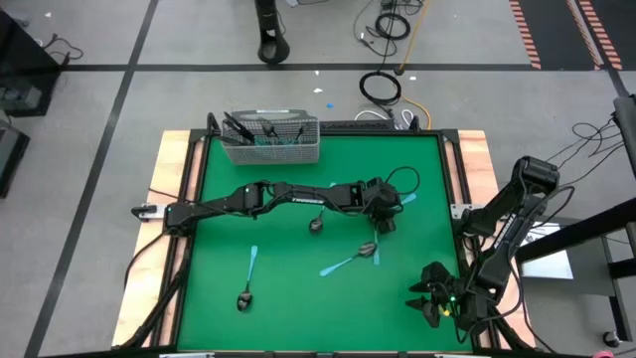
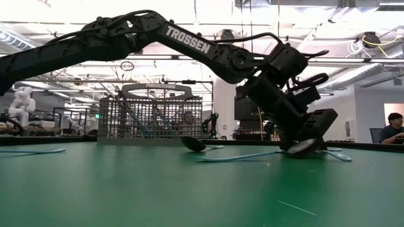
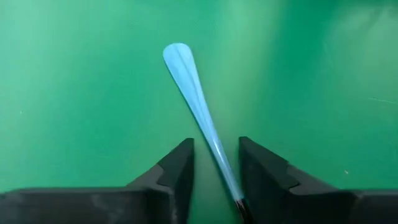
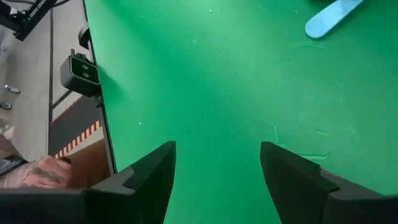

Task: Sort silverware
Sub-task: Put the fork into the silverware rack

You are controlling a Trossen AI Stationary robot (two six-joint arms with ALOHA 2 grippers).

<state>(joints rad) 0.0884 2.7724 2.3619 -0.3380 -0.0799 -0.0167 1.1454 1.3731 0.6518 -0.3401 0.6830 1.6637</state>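
The left gripper (image 3: 214, 171), fingers released, straddles a blue-handled utensil (image 3: 193, 93) on the green mat (image 1: 288, 278) — next it likely must clench, then lift it toward the wire basket (image 1: 270, 139).

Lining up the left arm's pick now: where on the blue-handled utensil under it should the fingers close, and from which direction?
Grip the utensil's narrow neck, coming down at a slant from above. It lies flat on the green mat, and the left gripper is open and already straddling it there. The handle widens toward its rounded tip, so the slim part probably fits the fingers best.
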